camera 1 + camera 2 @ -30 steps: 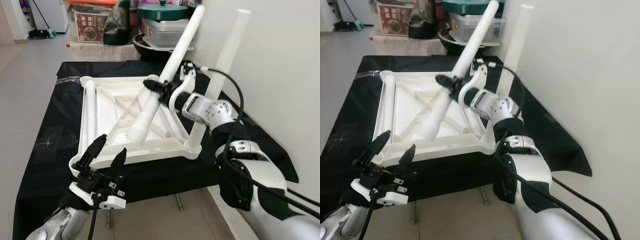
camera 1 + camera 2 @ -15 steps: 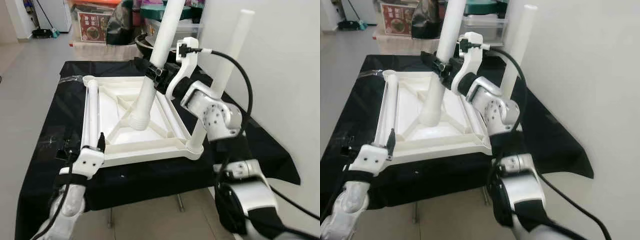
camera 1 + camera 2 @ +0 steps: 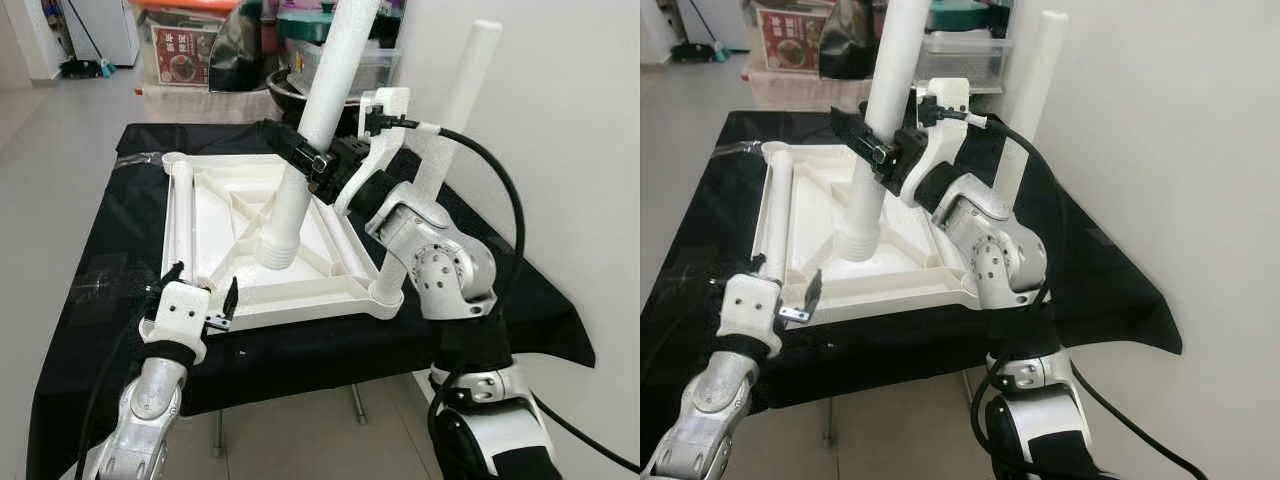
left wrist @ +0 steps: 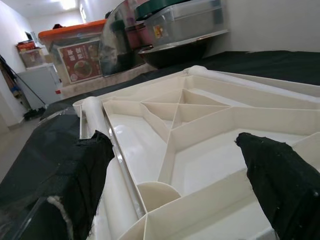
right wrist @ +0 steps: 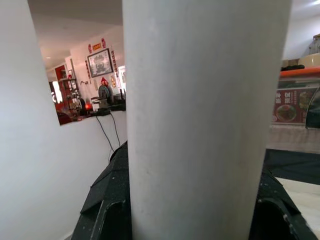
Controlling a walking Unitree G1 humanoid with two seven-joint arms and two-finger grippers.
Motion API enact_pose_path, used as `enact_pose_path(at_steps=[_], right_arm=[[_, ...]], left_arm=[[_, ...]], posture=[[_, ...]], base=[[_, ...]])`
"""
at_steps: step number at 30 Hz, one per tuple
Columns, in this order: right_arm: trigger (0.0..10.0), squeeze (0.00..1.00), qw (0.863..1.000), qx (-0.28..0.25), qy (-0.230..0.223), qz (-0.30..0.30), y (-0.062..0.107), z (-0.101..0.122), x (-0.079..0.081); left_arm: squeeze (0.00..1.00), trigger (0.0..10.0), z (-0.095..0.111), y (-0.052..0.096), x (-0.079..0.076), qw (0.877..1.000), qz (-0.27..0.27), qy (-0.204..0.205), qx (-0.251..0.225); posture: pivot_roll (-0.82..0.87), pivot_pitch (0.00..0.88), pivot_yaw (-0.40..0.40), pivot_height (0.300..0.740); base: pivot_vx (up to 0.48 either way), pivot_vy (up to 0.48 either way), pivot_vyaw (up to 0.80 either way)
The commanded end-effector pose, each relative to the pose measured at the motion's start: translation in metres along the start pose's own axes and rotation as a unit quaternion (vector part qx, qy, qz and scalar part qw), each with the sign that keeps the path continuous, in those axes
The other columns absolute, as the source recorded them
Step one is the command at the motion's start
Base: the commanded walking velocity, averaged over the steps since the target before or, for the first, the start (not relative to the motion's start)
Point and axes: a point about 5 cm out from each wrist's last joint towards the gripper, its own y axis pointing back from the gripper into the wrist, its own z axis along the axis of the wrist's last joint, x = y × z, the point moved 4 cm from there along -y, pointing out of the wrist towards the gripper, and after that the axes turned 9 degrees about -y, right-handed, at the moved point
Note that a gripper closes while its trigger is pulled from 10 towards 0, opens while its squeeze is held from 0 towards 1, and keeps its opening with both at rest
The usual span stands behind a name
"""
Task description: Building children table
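A white table top (image 3: pixel 335 290) lies upside down on a table covered with black cloth (image 3: pixel 110 260). One white leg (image 3: pixel 445 130) stands in its near right corner socket. A second leg (image 3: pixel 180 215) lies along its left rim. My right gripper (image 3: pixel 305 158) is shut on a third leg (image 3: pixel 330 90), held nearly upright with its ribbed lower end (image 3: pixel 276 250) over the ribs in the top's middle. In the right wrist view this leg (image 5: pixel 200 115) is close up. My left gripper (image 3: pixel 205 285) is open at the near left corner, and the corner socket (image 4: pixel 157 192) lies between its fingers (image 4: pixel 280 175).
Storage boxes and a dark pot (image 3: pixel 300 85) crowd a raised surface behind the table. A white wall (image 3: pixel 560 150) runs close along the right side. Open tiled floor (image 3: pixel 50 140) lies to the left. Metal table legs (image 3: pixel 357 405) show below the cloth's near edge.
My right gripper has swung the held leg from a steep slant to nearly upright, its lower end moving toward the top's middle. My left gripper has come down to the near left corner.
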Motion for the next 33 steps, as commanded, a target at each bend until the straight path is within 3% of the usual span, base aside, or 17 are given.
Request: enact_pose_path(at_steps=[1,14,18,22,33], right_arm=[[10.0,0.00,1.000,-0.008,0.002,-0.004,0.003,0.002,0.001],[10.0,0.00,1.000,-0.006,-0.002,0.028,0.011,-0.004,0.013],[10.0,0.00,0.998,0.011,-0.015,0.064,0.014,-0.011,0.022],[10.0,0.00,0.995,0.032,-0.015,0.096,0.014,-0.019,0.030],[10.0,0.00,0.991,0.054,-0.020,0.120,0.010,-0.029,0.036]], left_arm=[[0.00,10.0,-0.002,0.003,-0.006,1.000,-0.020,0.010,0.008],[0.00,10.0,0.001,0.006,-0.024,0.994,-0.097,0.042,0.011],[0.00,10.0,0.015,0.005,-0.034,0.982,-0.167,0.084,-0.011],[0.00,10.0,0.021,0.003,-0.038,0.970,-0.225,0.086,-0.022],[0.00,10.0,0.040,0.004,-0.038,0.948,-0.296,0.104,-0.047]], posture=[[0.09,0.000,-0.098,0.740],[0.09,0.000,-0.088,0.740],[0.09,0.000,-0.088,0.740],[0.09,0.000,-0.087,0.740],[0.09,0.000,-0.089,0.740]], base=[[0.000,0.000,0.00],[0.000,0.000,0.00],[0.000,0.000,0.00],[0.000,0.000,0.00],[0.000,0.000,0.00]])
